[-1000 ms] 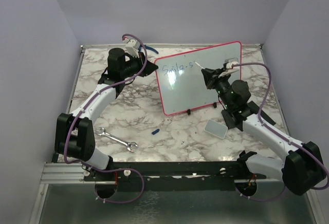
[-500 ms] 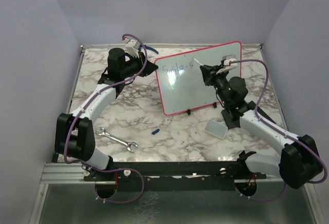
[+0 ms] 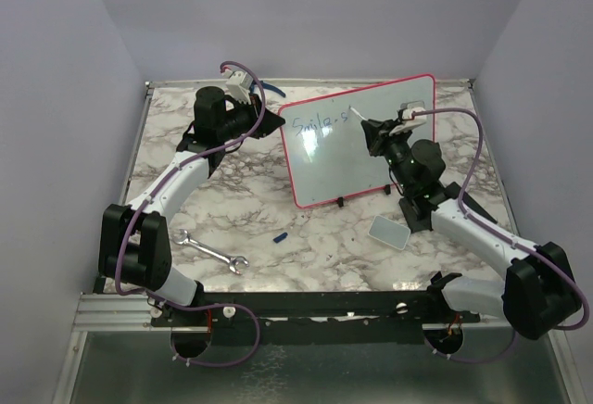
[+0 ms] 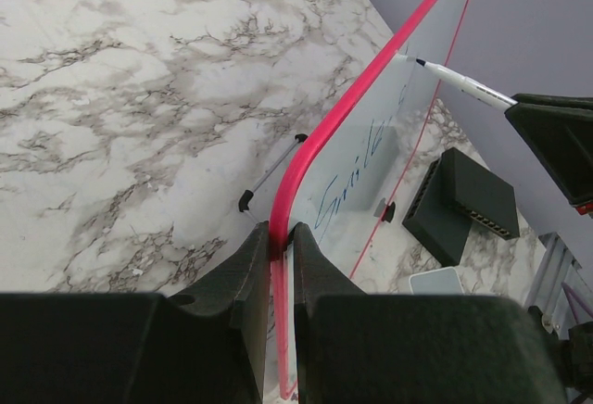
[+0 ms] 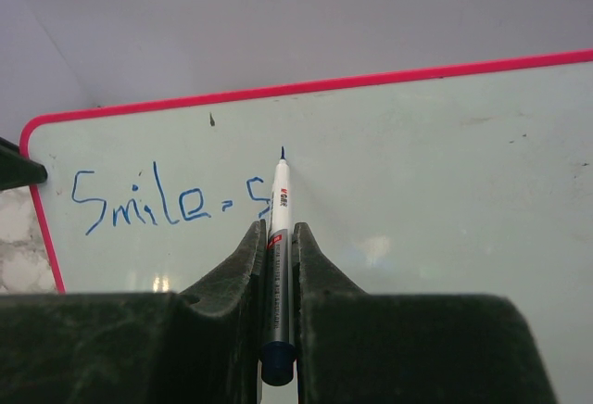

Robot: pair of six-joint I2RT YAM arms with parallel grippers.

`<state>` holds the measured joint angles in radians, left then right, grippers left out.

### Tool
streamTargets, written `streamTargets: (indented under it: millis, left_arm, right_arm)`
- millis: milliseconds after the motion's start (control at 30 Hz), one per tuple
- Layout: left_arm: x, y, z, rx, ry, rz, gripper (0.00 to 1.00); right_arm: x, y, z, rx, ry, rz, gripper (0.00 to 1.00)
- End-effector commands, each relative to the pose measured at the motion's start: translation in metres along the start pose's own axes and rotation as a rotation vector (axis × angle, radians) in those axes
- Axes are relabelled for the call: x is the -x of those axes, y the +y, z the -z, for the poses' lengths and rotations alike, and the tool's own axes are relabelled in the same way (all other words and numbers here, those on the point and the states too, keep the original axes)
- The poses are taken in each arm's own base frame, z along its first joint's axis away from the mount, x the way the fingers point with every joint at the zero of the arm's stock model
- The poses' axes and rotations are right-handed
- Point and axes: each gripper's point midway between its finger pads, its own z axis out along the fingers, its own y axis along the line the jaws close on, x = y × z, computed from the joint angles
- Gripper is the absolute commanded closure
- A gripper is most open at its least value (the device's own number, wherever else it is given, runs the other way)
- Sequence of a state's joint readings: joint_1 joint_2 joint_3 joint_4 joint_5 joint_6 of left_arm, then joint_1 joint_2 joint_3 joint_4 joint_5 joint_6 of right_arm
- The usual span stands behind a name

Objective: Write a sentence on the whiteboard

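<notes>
The whiteboard (image 3: 345,165) stands leaning back on the marble table (image 3: 306,228). The left gripper (image 4: 281,235) pinches the board's red edge on its left side. The right gripper (image 5: 275,237) is squeezed tight on a white marker (image 5: 281,202). The marker's blue tip touches the board near its top. The sentence (image 5: 171,202) reads only "Smile-s", just left of the tip. A grey pad (image 3: 389,231) lies in front of the board.

My right claw (image 3: 370,127) has shifted a little up and left along the whiteboard (image 3: 324,168), lifting the marker (image 5: 278,211) tip from beside the last letter of the sentence (image 5: 171,202) to above it.
</notes>
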<state>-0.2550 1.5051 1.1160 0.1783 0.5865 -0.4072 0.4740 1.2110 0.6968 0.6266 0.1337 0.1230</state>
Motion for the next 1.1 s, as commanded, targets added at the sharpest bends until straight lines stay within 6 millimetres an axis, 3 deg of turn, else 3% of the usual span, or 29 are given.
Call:
streamTargets:
  millis: [0,533,1067]
  left_arm:
    - [0.015,-0.006,0.006,-0.012,-0.038,-0.029,0.97]
    - [0.017,-0.008,0.008,-0.014,-0.042,-0.030,0.97]
    - [0.016,-0.007,0.007,-0.013,-0.040,-0.028,0.97]
  right_arm:
    - [-0.019,-0.005,0.010,-0.019,0.051,-0.006,0.99]
    - [-0.052,-0.010,0.032,-0.030,0.134,-0.043,0.99]
    - [-0.021,-0.003,0.013,-0.010,0.037,-0.041,0.99]
